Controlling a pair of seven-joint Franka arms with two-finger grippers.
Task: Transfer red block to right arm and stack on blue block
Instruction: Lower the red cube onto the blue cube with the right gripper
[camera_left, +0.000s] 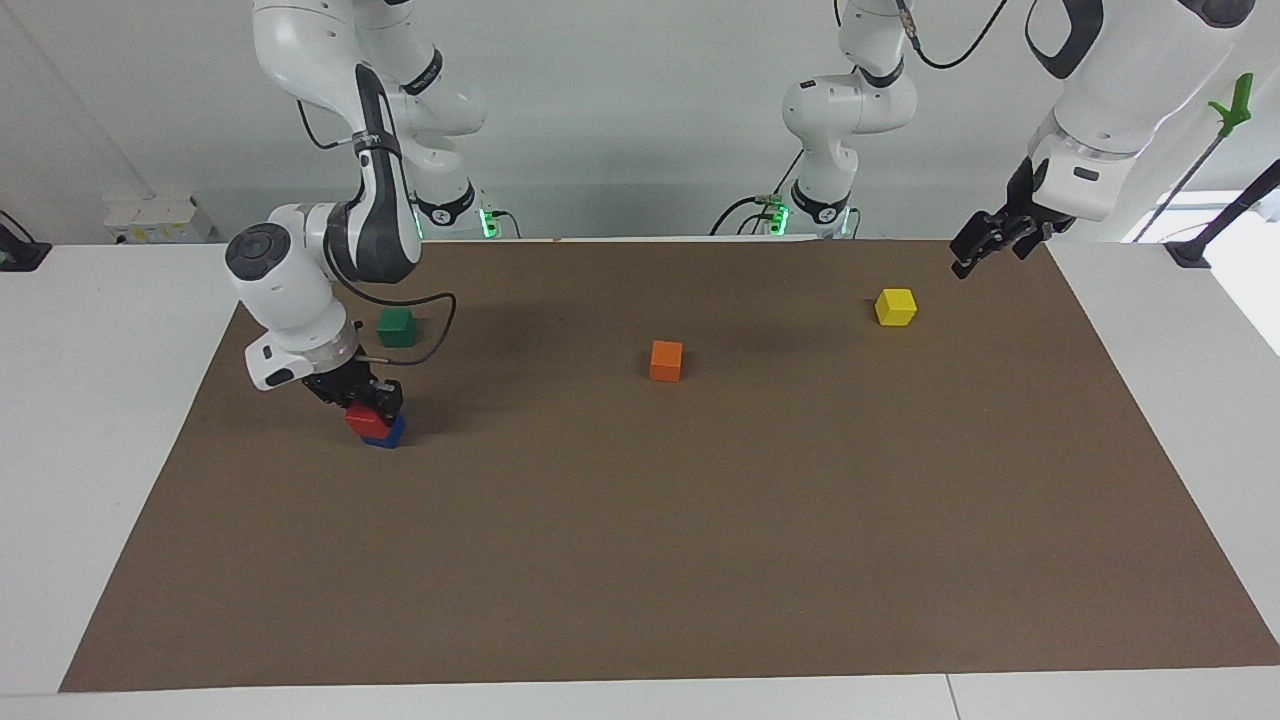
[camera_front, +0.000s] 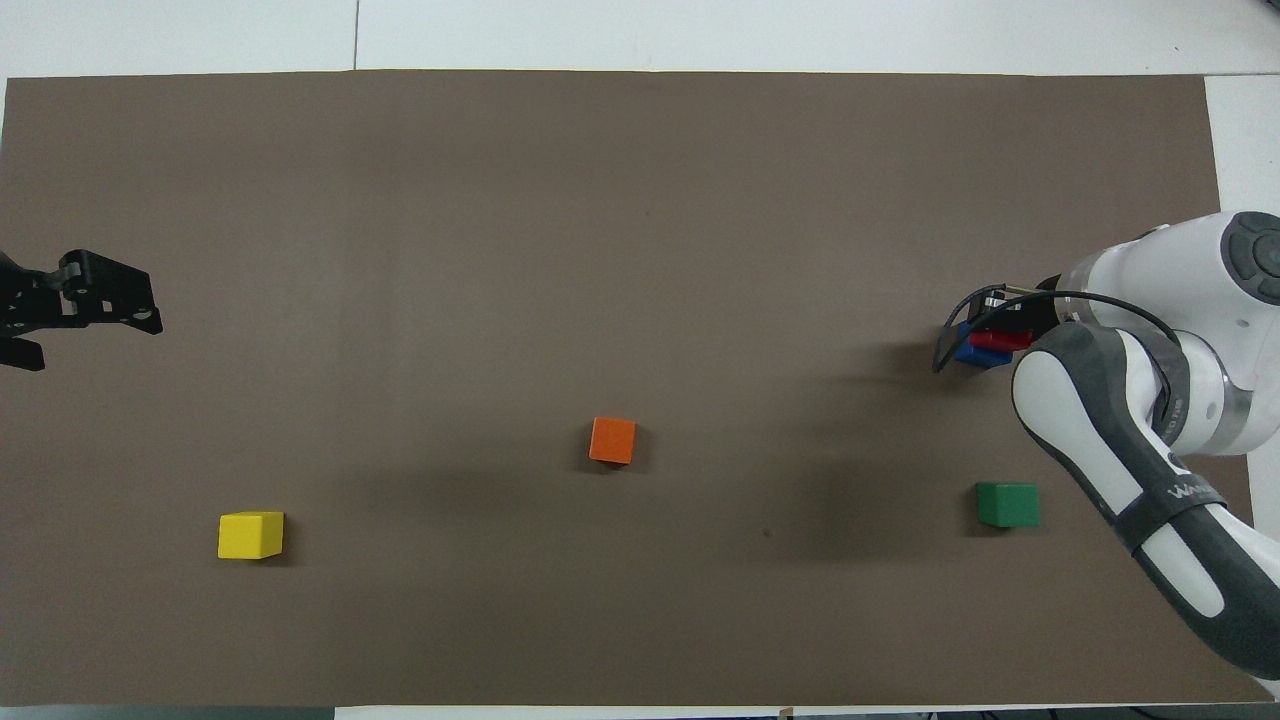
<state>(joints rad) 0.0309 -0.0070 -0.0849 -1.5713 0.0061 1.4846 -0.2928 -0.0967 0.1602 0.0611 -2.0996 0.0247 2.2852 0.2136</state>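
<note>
The right arm (camera_left: 300, 290) bends low, its right gripper (camera_left: 362, 400) clamped on the red block (camera_left: 360, 420), which sits atop the blue block (camera_left: 388, 434) (near the green block (camera_left: 396, 327)). The left gripper (camera_left: 985, 240) waits raised, fingers apart.

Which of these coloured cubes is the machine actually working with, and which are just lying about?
In use:
- red block, on the blue block, with the right gripper shut on it
- left gripper, waiting raised at its own end of the table

Lying about:
- green block
- orange block
- yellow block
</note>
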